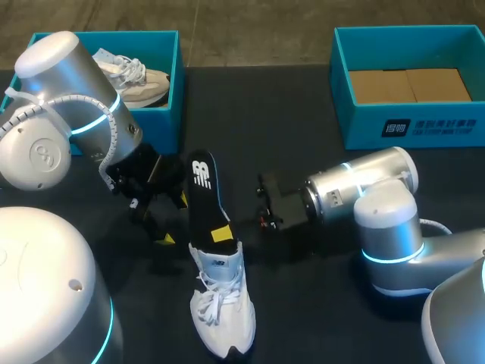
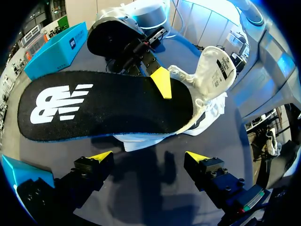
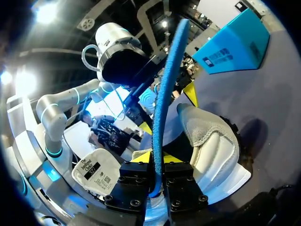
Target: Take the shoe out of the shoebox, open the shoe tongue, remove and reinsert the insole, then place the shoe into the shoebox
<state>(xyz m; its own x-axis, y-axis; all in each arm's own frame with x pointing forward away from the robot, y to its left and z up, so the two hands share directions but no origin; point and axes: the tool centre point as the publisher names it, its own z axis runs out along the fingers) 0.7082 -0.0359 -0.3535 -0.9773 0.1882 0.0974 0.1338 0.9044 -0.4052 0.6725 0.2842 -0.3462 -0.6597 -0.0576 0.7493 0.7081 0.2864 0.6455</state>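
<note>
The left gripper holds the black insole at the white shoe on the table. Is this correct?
Not quite: the right gripper holds the black insole at the white shoe on the table, as the right wrist view shows. The left gripper is open.

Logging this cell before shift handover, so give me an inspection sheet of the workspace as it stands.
Surface: black table.
Job's things: white shoe lying on the table, tongue raised; black insole lifted, one end at the shoe's opening; left shoebox holds a second shoe; right shoebox holds cardboard.
Clutter: nothing seen.
Grippers: left gripper open, beside the insole; right gripper shut on the insole.
Cables: ribbed hose round the left arm.
Surroundings: ceiling lights, shelves and equipment beyond the table.
</note>
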